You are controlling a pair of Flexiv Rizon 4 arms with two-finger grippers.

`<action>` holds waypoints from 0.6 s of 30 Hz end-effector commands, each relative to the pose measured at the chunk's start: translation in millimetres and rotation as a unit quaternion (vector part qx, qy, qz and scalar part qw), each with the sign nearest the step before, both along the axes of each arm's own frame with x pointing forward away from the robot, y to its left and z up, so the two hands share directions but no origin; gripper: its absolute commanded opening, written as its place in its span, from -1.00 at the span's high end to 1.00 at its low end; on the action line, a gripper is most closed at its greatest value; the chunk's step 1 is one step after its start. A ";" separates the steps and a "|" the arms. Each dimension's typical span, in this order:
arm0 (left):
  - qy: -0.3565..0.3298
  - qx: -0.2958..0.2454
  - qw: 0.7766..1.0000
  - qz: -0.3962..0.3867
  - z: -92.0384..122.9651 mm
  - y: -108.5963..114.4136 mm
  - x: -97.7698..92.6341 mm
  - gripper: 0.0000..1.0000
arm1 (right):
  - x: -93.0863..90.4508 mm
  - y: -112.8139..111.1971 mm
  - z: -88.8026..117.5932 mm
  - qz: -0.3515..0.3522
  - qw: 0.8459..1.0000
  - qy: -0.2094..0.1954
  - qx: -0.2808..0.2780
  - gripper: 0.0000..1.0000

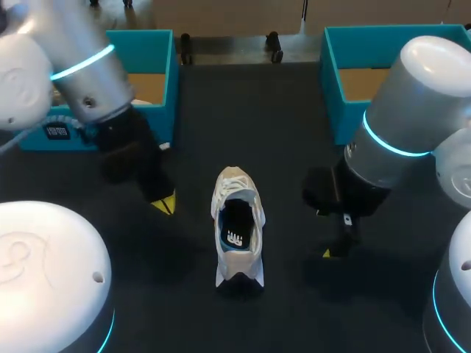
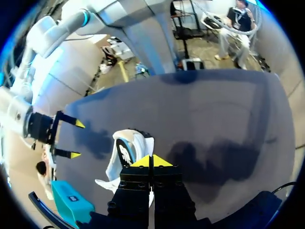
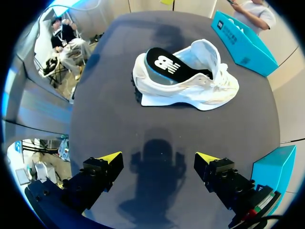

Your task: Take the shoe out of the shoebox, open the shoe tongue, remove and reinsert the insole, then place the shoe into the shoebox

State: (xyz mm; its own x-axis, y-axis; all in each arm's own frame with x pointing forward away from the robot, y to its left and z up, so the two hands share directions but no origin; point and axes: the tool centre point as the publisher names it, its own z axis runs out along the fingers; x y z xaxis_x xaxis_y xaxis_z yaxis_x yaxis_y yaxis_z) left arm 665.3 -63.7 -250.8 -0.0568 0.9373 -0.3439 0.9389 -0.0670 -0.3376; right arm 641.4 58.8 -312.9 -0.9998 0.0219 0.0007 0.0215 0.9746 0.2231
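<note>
A white shoe (image 1: 237,228) stands upright on the dark table, toe pointing away from me, its tongue pulled up. A black insole (image 1: 235,223) with a white logo lies inside it. In the right wrist view the insole (image 3: 166,64) shows at the heel opening of the shoe (image 3: 200,86). My left gripper (image 1: 165,204) is shut and empty, high over the table left of the shoe; in its own view the shut tips (image 2: 151,161) sit just beside the shoe (image 2: 125,151). My right gripper (image 3: 158,158) stands open and empty, right of the shoe (image 1: 333,248).
Two teal open boxes stand at the back, one at the left (image 1: 163,81) and one at the right (image 1: 333,81), each with a brown cardboard floor. The right arm's gripper (image 2: 70,139) shows left of the shoe in the left wrist view.
</note>
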 end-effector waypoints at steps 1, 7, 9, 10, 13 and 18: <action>-0.011 0.070 0.997 -0.026 3.4 -7.3 -2.2 1.00 | -1.2 -0.4 -0.8 0.000 1.000 -0.001 0.001 -1.00; -0.031 0.090 0.994 -0.052 -9.6 -23.0 -10.1 1.00 | -1.2 -0.4 -0.8 0.000 1.000 -0.001 0.001 -1.00; -0.030 0.084 0.993 -0.075 -11.2 -31.1 -9.4 1.00 | -1.2 -0.4 -0.8 0.000 1.000 -0.001 0.001 -1.00; -0.034 0.083 0.993 -0.082 -11.7 -34.8 -10.2 1.00 | -1.2 -0.4 -0.8 0.000 1.000 -0.001 0.001 -1.00; -0.050 0.090 0.989 -0.102 -15.9 -48.3 -12.7 1.00 | -1.2 -0.4 -0.8 0.000 1.000 -0.001 0.001 -1.00; -0.093 0.090 0.982 -0.137 -21.0 -59.9 -16.0 1.00 | -1.2 -0.4 -0.8 0.000 1.000 -0.001 0.001 -1.00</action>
State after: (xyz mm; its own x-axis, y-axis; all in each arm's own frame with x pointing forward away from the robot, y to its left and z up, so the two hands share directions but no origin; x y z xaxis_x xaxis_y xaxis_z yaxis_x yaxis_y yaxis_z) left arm 654.2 -114.7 -268.7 0.2164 0.9540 -0.2076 0.9431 -0.2592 -0.2081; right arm 641.4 58.9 -312.9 -0.9998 0.0215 0.0007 0.0211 0.9746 0.2229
